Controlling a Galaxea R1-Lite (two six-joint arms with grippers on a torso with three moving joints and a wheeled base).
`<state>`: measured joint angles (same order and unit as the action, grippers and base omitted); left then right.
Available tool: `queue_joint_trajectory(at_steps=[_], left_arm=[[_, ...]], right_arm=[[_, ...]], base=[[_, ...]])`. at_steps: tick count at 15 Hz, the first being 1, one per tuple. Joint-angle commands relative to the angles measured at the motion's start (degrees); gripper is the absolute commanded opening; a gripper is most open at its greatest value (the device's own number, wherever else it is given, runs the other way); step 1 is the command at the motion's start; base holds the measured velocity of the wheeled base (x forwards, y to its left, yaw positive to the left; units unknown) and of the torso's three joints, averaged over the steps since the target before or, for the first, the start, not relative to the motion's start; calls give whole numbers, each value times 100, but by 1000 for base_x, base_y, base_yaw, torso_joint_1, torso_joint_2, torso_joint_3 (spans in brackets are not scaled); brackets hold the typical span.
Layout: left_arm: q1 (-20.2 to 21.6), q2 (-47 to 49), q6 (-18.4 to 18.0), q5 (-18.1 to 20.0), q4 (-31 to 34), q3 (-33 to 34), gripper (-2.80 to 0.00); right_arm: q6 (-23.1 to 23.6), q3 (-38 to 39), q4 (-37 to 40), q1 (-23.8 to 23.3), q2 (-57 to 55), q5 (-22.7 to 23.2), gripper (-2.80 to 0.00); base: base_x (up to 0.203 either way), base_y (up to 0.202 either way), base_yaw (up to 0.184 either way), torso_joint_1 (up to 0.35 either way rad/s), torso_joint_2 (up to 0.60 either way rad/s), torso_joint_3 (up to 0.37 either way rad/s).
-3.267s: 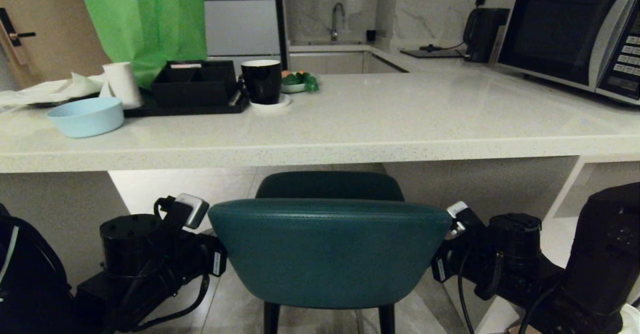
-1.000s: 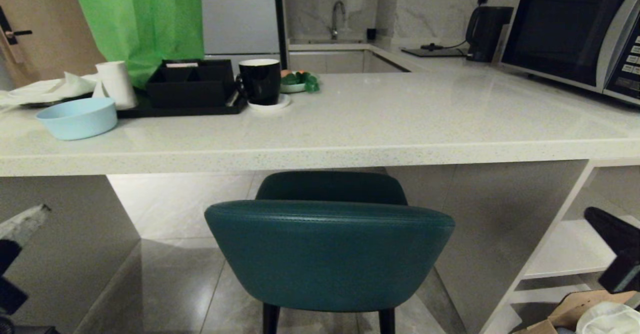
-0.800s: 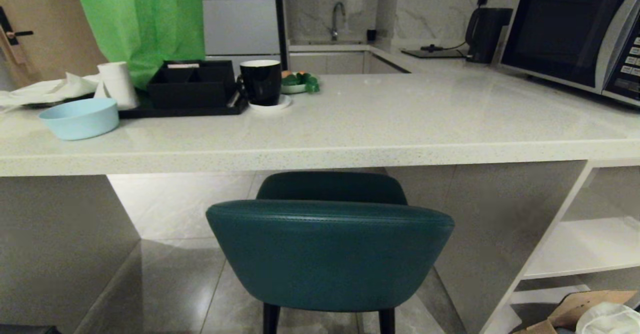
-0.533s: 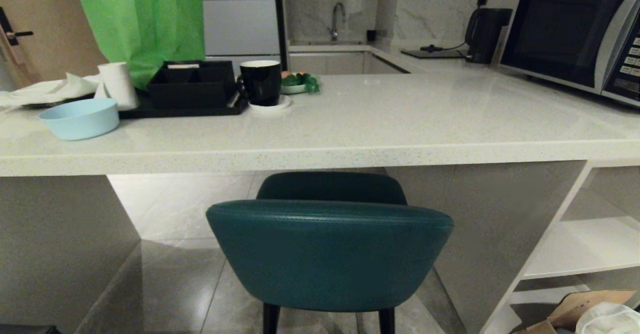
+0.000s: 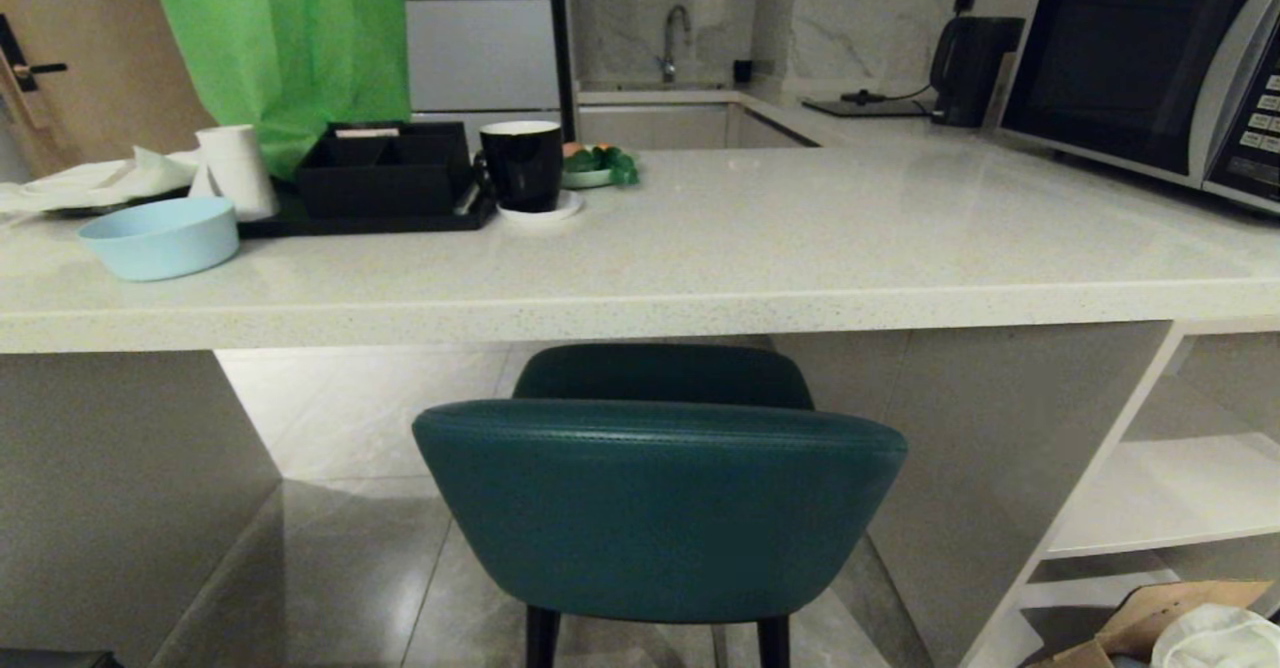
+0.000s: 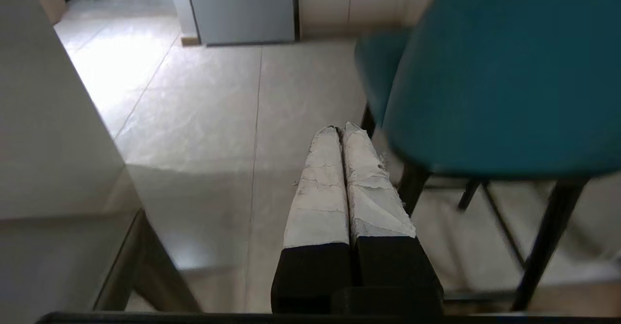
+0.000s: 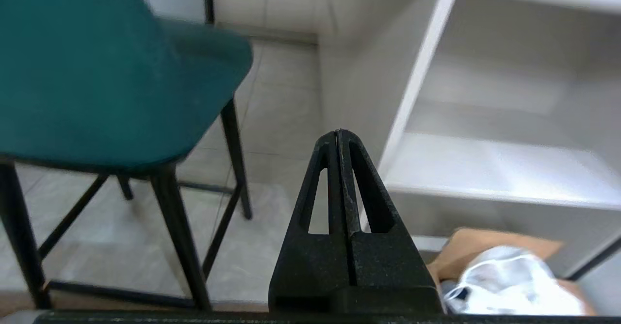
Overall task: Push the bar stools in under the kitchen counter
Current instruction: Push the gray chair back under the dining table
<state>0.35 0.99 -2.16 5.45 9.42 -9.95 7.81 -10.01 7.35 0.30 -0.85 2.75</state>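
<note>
Kitchen setting, pale tiled floor (image 5: 340,548), off-white speckled surface (image 5: 700,238) running across the head view with a thick front edge. On top: pale blue bowl (image 5: 160,238), black tray (image 5: 380,188), black mug (image 5: 522,163), microwave (image 5: 1140,58) at the far right. Teal bar stool (image 5: 655,508) stands squarely before the gap under the surface; seat front sits beneath the edge, curved backrest on the robot's side of it and below the edge, so it looks largely pushed in. Grey stool partly in view at the lower left of the left wrist camera. Neither arm shows in the head view. Left pincer (image 6: 339,130) seen from its wrist camera: white-padded fingers pressed together, holding nothing, low beside the stool's left flank, apart from it, above the floor. Right pincer (image 7: 338,131): black fingers closed tip to tip, empty, hanging between the stool's thin black legs (image 7: 233,154) and the open white shelving (image 7: 485,169), touching neither. Cardboard box with white wrapping (image 7: 504,275) lies on the floor below the shelving. Judgement: this stool reads as done or nearly so; the second stool is only partly in view. If any further push is wanted here, contact is best made on both ends of the backrest evenly, closed fingers flat against it, so the stool travels straight and the legs do not swing into the slab panel (image 5: 1000,448) at right.
</note>
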Motion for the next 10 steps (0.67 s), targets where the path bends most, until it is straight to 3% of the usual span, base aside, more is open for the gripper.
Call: queue_joint_trajectory(at_steps=[1,3,4,5,7,9,10], left_arm=[[2,-108,-118,-4,-80,355,-280],[2,-102,-178,-16,-869,795,-280],[-7,-100,-172,-34,-1127,898,-280],[-9,-108,-181,-88,-1135,911,-280],[-9,-108,-312,-551,-1075,1012,-280],[-9,-108,-331,-457,-1074,1012,-280],[-9,-105,-305,-465,-1074,1014,-280]], right_arm=[[-51,568,-455,-4,91,85,-280],[-359,729,-813,-4,85,519,-280],[-329,737,-822,-4,89,525,-280],[-267,814,-832,-4,92,370,-280],[-322,869,-849,-4,94,200,-280],[-423,871,-830,-4,92,26,-280],[-245,998,-780,-9,87,-202,-280]], base=[[0,0,0,0,0,0],[0,0,0,0,0,0],[0,0,0,0,0,0],[0,0,0,0,0,0],[0,0,0,0,0,0],[0,0,0,0,0,0],[0,0,0,0,0,0]])
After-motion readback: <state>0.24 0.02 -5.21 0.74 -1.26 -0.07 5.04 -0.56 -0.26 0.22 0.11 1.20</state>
